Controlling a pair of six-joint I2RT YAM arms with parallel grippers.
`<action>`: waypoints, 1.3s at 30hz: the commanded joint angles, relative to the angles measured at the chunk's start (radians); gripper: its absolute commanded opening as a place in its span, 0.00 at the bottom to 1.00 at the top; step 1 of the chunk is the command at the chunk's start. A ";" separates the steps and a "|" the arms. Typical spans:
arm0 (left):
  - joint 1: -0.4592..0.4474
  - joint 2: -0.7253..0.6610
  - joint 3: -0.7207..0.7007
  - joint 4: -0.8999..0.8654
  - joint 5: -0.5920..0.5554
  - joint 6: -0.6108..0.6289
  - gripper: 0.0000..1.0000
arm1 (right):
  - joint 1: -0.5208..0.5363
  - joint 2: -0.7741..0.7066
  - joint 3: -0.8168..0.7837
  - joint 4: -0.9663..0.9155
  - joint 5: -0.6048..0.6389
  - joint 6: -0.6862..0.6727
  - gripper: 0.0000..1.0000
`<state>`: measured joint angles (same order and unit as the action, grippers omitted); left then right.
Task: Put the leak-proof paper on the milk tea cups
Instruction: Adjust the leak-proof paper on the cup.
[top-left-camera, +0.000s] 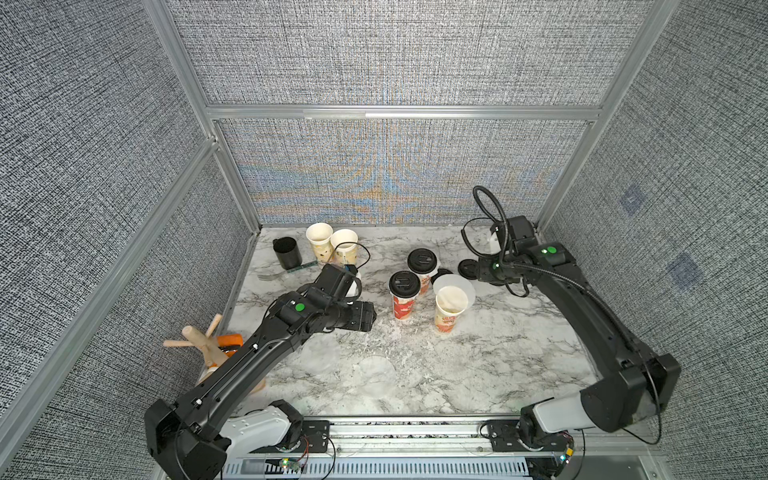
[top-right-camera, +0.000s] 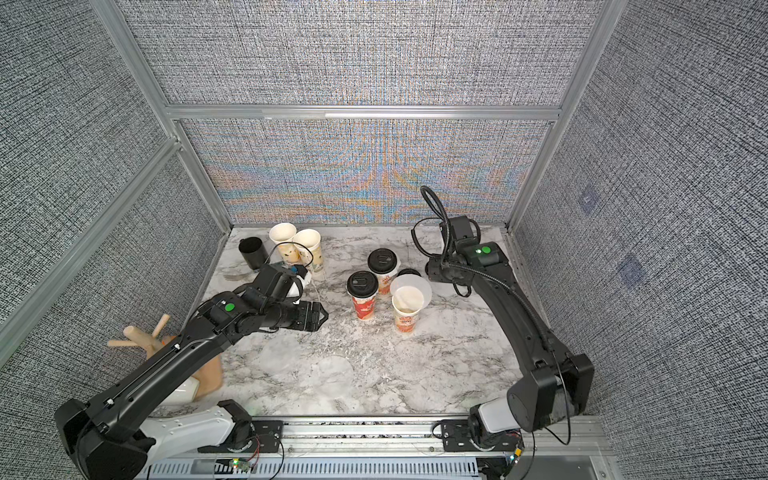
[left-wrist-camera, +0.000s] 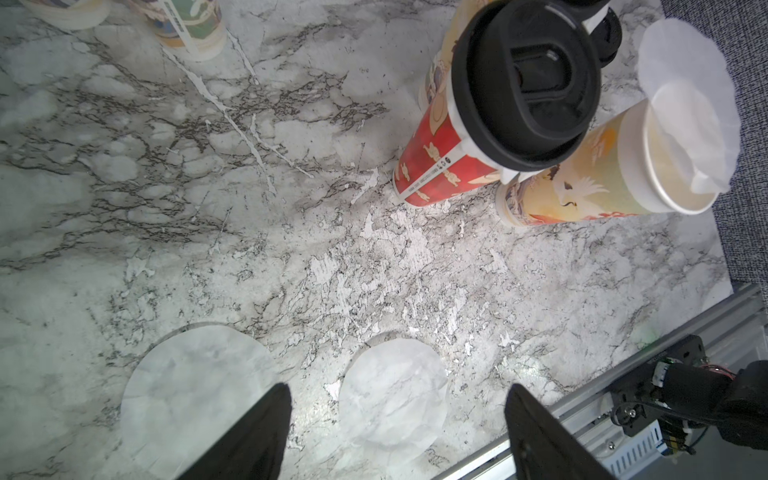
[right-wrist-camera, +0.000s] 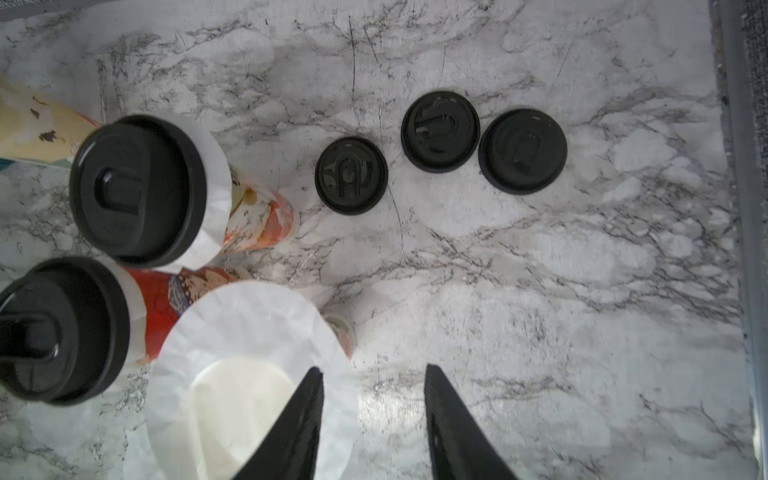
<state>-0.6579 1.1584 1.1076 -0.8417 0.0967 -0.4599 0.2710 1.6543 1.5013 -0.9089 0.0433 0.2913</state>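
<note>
left claw (left-wrist-camera: 398, 388) wide open, empty | leak-proof paper (left-wrist-camera: 392, 411) flat on marble (left-wrist-camera: 291, 249) well below its tips | likely flimsy, light, slippery: pinch edge | right claw (right-wrist-camera: 374, 367) part-open, empty

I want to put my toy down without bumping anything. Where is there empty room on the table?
Best spot: the bare marble at the front right, between the paper-topped cup and the right arm. The front middle looks bare but holds two thin paper sheets. Crowded: around the lidded cups and loose lids.
</note>
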 joint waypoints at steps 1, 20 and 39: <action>-0.003 0.002 0.000 -0.017 -0.032 0.015 0.83 | -0.020 0.071 0.033 0.046 -0.019 -0.070 0.43; -0.003 0.040 -0.002 -0.013 -0.042 0.024 0.83 | 0.004 0.188 0.014 0.015 -0.089 -0.188 0.43; -0.003 0.037 -0.011 -0.008 -0.041 0.021 0.83 | 0.014 0.150 -0.002 -0.002 -0.077 -0.190 0.43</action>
<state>-0.6613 1.1942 1.0954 -0.8474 0.0525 -0.4454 0.2832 1.8133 1.5024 -0.9134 -0.0334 0.1181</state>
